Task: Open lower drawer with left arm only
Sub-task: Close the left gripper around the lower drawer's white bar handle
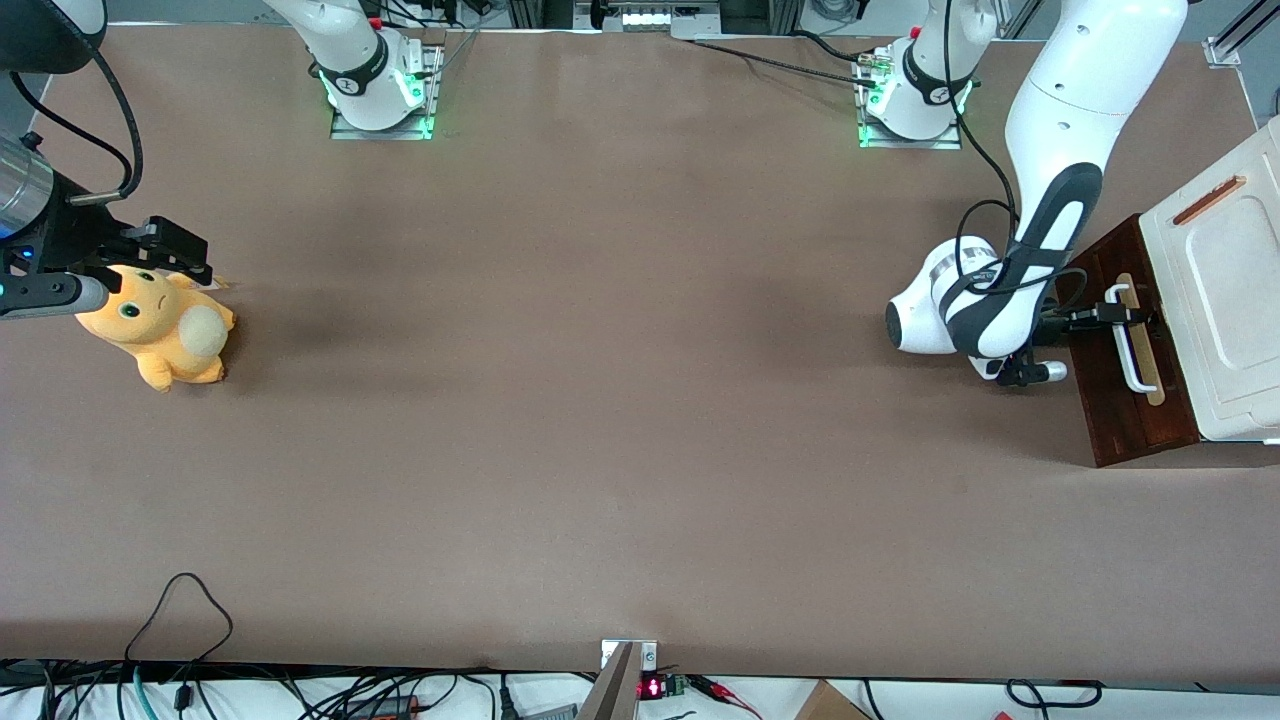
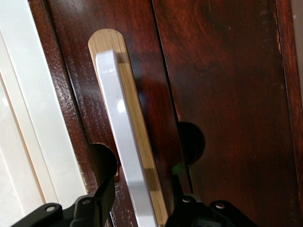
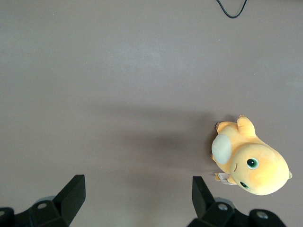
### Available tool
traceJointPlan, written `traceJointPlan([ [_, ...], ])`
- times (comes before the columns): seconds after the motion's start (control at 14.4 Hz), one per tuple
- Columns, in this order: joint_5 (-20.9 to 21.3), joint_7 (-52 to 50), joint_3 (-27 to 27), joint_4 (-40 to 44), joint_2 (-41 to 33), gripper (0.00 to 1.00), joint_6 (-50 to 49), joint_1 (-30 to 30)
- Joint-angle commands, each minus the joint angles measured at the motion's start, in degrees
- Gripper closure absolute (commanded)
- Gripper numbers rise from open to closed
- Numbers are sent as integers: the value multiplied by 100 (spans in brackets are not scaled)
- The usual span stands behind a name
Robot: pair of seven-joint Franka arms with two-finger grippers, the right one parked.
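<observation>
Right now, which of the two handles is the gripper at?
The white bar handle on the dark lower drawer; the gripper straddles it, open. The copper strip handle sits untouched.

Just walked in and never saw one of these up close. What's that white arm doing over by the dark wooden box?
The left arm has brought its black hand up to the lower drawer, a dark reddish-brown front. The open fingers stand either side of the white bar handle without yet closing on it. The drawer looks pulled out little, if at all. Toward the parked arm's end of the table lies an orange plush toy, untouched.
</observation>
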Motion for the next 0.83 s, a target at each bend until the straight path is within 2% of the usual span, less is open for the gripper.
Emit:
traceJointPlan([
  [0.0,130,3,127,68,21,51,-49,-67],
  [0.28,332,12,242,104,29,59,83,-67],
  [0.35,314,-5,242,104,29,68,83,-76],
  [0.49,314,-32,242,104,29,77,83,-85],
  [0.62,305,-32,242,104,29,79,83,-189],
  [0.76,305,-6,233,113,21,87,83,-269],
])
